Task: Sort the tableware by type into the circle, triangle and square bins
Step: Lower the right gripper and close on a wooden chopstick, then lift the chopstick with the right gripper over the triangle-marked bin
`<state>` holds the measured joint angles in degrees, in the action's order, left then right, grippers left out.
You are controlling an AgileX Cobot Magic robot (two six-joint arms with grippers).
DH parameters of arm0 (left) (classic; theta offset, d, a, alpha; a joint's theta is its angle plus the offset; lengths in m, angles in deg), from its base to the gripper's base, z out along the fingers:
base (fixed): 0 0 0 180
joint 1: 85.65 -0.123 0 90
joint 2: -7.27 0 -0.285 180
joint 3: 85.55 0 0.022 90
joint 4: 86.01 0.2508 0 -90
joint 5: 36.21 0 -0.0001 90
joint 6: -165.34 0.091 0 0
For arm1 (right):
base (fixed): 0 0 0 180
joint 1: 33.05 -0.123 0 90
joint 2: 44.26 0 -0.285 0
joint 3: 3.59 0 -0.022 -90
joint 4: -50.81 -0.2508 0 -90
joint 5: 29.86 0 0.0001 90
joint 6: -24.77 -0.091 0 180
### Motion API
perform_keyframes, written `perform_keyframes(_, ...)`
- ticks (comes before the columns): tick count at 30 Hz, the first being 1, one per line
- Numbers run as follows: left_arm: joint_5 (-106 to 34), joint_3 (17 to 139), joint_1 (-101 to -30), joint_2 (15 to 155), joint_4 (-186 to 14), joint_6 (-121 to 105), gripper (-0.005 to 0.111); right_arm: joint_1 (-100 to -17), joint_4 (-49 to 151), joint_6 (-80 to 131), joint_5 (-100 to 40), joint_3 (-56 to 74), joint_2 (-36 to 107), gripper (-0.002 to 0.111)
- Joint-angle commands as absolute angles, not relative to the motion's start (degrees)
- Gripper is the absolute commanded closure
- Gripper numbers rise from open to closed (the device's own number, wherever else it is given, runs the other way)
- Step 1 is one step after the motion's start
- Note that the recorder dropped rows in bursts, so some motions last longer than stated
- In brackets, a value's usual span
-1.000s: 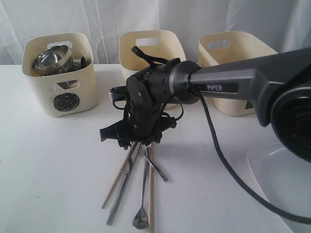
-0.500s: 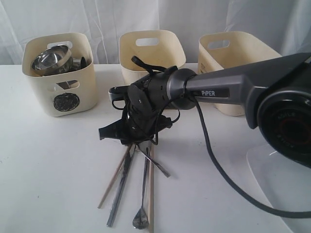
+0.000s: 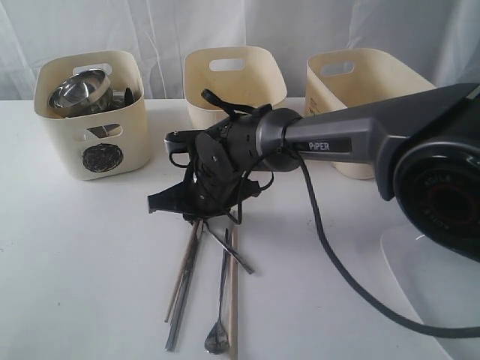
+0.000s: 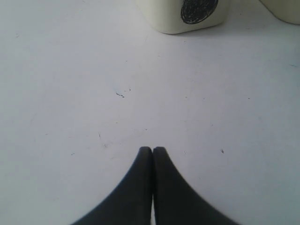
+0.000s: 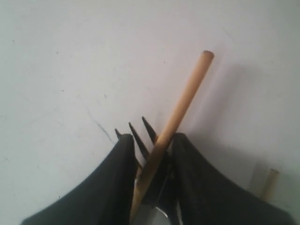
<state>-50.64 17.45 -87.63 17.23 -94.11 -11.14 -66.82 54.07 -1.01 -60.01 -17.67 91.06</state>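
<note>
Chopstick and fork tines poke from clamped right tool (handles hidden).

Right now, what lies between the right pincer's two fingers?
In the right wrist view, a wooden chopstick and the tines of the steel fork lie between the fingers of the right pincer; whether clamped is unclear.

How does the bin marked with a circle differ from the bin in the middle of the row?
The circle bin holds a steel bowl reaching above its rim; the middle bin shows nothing above its rim. The circle bin's front mark is visible; the middle bin's front is mostly hidden behind the right arm. Both are cream tubs with handle cutouts.
</note>
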Motion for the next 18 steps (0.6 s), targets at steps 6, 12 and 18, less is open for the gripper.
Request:
perform_keyframes(6,-50.8,17.2,-87.8,17.3,-94.9,-11.2,0.107,-66.6,54.4,-1.0,-58.1,-17.9,91.0,0.099)
perform_keyframes(12,-50.8,17.2,-87.8,17.3,-94.9,-11.2,0.107,-66.3,54.4,-1.0,-57.8,-17.9,91.0,0.108)
perform_keyframes(18,-50.8,17.2,-87.8,17.3,-94.9,-11.2,0.107,-66.1,54.2,-1.0,-58.4,-17.9,90.0,0.108)
